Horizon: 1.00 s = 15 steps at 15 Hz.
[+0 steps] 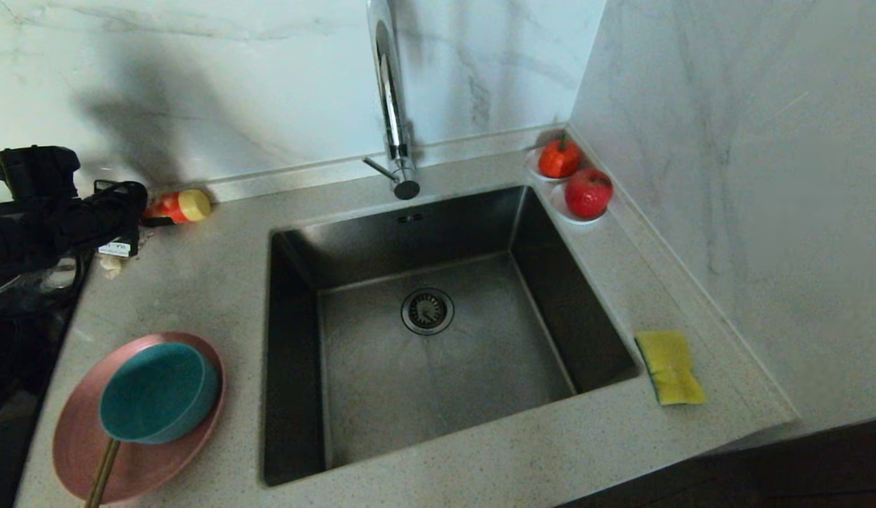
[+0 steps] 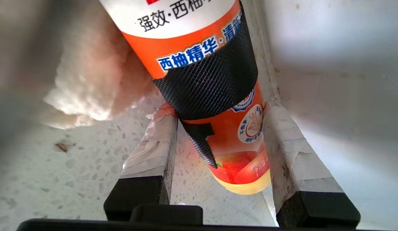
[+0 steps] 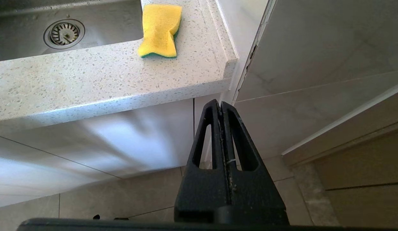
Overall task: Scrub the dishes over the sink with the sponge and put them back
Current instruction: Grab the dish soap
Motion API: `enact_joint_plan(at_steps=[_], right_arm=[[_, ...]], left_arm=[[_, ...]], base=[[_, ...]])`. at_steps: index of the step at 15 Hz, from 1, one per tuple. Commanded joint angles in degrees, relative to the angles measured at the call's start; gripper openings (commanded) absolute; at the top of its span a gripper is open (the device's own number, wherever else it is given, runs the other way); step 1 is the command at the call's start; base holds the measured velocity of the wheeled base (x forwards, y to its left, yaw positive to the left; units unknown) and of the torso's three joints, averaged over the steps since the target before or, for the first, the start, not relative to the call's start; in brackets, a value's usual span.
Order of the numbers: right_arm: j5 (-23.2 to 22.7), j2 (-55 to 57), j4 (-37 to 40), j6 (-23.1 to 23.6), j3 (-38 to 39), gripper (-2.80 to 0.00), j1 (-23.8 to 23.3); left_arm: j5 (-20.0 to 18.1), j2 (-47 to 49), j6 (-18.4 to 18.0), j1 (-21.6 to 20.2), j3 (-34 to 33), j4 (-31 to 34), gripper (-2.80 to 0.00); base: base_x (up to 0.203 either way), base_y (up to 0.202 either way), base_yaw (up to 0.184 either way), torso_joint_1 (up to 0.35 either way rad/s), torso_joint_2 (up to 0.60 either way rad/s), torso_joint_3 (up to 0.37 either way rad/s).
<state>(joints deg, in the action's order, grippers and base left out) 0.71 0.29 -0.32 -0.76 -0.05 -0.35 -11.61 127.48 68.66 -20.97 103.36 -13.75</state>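
Left hand (image 2: 218, 141) hides bottle's (image 2: 199, 64) middle.

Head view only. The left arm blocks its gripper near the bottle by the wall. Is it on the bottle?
Observer: Yes. The left gripper straddles the bottle, one finger against each side. The bottle lies on the counter.
Operator: Right arm? Not in my view.
Observer: The right gripper is shut and empty, parked below the counter edge, apart from the sponge.
Operator: Anything on the bottle?
Observer: A black mesh sleeve wraps its middle.
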Motion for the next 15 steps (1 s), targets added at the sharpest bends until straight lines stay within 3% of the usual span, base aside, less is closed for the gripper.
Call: enact_joint_plan(at_steps=[1, 15], right_arm=[[0.0, 0.1, 0.0, 0.1, 0.0, -2.80, 0.0], [0.0, 0.1, 0.0, 0.0, 0.0, -2.80, 0.0]], left_arm=[[-0.3, -0.5, -0.2, 1.4, -0.3, 0.0, -2.80], [-0.2, -5.9, -5.3, 2.3, -1.8, -0.1, -2.80]], base=[[0.000, 0.000, 0.000, 0.000, 0.00, 0.000], [0.000, 0.000, 0.000, 0.000, 0.00, 0.000]])
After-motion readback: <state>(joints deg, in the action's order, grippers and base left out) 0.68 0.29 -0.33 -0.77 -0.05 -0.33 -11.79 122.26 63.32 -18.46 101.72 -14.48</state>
